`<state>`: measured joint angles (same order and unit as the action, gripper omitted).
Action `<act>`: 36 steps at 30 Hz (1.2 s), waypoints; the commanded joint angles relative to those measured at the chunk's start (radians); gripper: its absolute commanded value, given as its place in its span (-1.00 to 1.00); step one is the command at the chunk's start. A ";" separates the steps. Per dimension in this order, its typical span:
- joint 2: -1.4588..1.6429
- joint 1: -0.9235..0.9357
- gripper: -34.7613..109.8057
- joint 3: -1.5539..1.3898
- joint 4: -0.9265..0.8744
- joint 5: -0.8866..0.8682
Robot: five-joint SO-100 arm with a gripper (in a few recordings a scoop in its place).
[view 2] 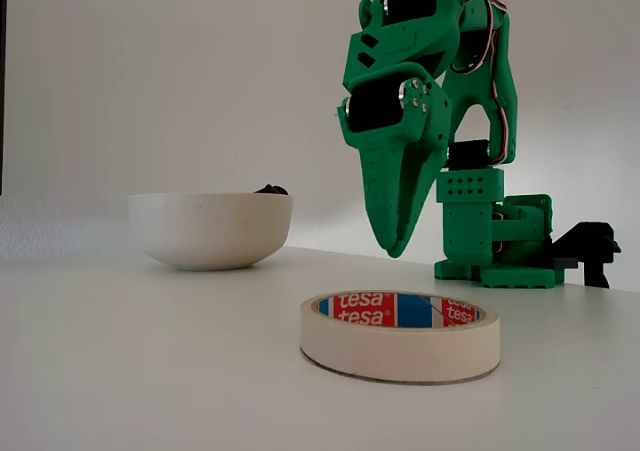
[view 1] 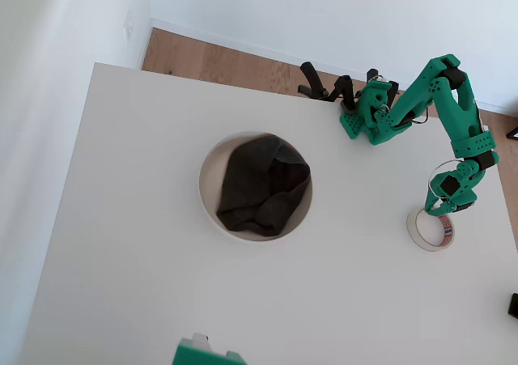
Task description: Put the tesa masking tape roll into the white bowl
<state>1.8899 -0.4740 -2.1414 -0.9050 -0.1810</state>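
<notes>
Nearest the fixed view's lens, the tesa masking tape roll [view 2: 400,335] lies flat on the counter [view 2: 150,371], a cream ring with red and blue printed core. Above it the jaws [view 2: 397,243] point down, together and empty, likely poised to descend. Overhead, the roll sits well apart from the white bowl [view 1: 209,188], which holds a dark cloth [view 1: 263,185].

One camera is looking straight down from high above the white table [view 1: 121,244], taking in most of its top. A second is sitting low at table level, facing the green arm [view 2: 420,121] at close range. Both are sharing the tape roll [view 2: 400,336] and white bowl [view 2: 210,229].
</notes>
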 commanded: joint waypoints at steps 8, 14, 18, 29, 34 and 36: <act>0.028 -0.043 -0.34 0.071 -0.035 -0.057; -0.017 -0.063 -0.34 0.071 -0.060 -0.081; -0.028 -0.052 -0.35 0.067 -0.055 -0.089; -0.044 -0.063 -0.35 0.067 -0.051 -0.126; -0.060 -0.080 -0.35 0.067 -0.061 -0.141; -0.058 -0.081 -0.35 0.067 -0.069 -0.144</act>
<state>1.8009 -0.5354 -2.1246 -0.9557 -0.3083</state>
